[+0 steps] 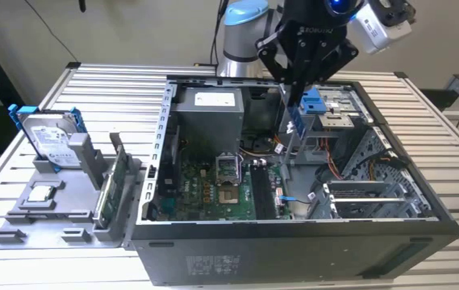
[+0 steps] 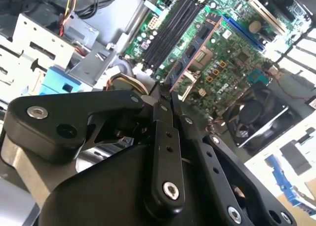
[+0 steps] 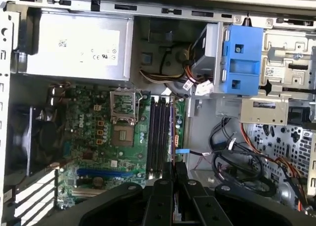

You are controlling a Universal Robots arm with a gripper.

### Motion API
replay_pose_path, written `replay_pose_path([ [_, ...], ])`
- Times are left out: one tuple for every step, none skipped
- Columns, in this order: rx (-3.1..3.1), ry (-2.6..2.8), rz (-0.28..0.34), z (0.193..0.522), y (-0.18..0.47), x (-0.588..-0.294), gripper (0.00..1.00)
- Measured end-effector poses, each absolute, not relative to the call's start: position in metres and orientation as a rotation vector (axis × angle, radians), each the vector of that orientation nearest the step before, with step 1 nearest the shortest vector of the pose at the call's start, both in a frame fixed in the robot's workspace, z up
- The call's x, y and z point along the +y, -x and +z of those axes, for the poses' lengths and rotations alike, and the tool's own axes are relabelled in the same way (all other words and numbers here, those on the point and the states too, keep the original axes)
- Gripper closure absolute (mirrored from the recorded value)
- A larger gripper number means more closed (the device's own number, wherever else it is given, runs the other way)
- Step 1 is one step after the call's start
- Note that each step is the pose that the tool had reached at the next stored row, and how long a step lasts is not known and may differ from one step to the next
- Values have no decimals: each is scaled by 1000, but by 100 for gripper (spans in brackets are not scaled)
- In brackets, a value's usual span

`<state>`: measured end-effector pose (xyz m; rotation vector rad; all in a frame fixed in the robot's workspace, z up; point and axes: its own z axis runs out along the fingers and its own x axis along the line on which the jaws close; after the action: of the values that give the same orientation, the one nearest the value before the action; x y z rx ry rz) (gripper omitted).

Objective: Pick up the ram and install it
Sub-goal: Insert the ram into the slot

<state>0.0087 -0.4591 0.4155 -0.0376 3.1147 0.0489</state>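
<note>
The ram [image 2: 194,52] sits clamped between the fingers of the claw [image 2: 165,91], jutting straight out from its tips. Beneath the claw lie the dark memory slots [image 3: 159,132] on the green motherboard [image 3: 94,142], inside the open computer case [image 1: 294,248].

Your exterior view sits high and at mid range, looking down into the open computer case [image 1: 294,248], with the arm on the far side. First wrist view looks straight down into the case, well above the motherboard [image 3: 98,132]. Second wrist view is closer and tilted, sighting past the gripper [image 2: 165,93] and the ram [image 2: 195,50] it clamps. All three share the motherboard and memory slots [image 3: 159,132].
</note>
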Motion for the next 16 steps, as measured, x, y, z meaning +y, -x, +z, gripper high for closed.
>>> replay_pose_path([
  [3115, 15, 49, 415, -9, -459, 86],
  [3114, -6, 48, 415, -9, -459, 86],
  [3114, -28, 48, 415, -9, -459, 86],
  [3114, -50, 48, 414, -9, -459, 86],
  [3113, -71, 47, 414, -9, -459, 86],
  [3112, -92, 47, 414, -9, -459, 86],
  [3111, -113, 47, 414, -9, -459, 86],
  [3110, -133, 47, 413, -9, -459, 86],
  [3109, -152, 46, 413, -9, -459, 86],
  [3108, -171, 46, 413, -9, -459, 86],
  [3107, -184, 46, 412, -9, -459, 86],
  [3107, -190, 46, 412, -9, -459, 86],
  [3107, -190, 46, 411, -9, -459, 86],
  [3107, -190, 46, 411, -9, -459, 86],
  [3107, -190, 46, 409, -9, -459, 86],
  [3107, -189, 46, 408, -9, -459, 86],
])
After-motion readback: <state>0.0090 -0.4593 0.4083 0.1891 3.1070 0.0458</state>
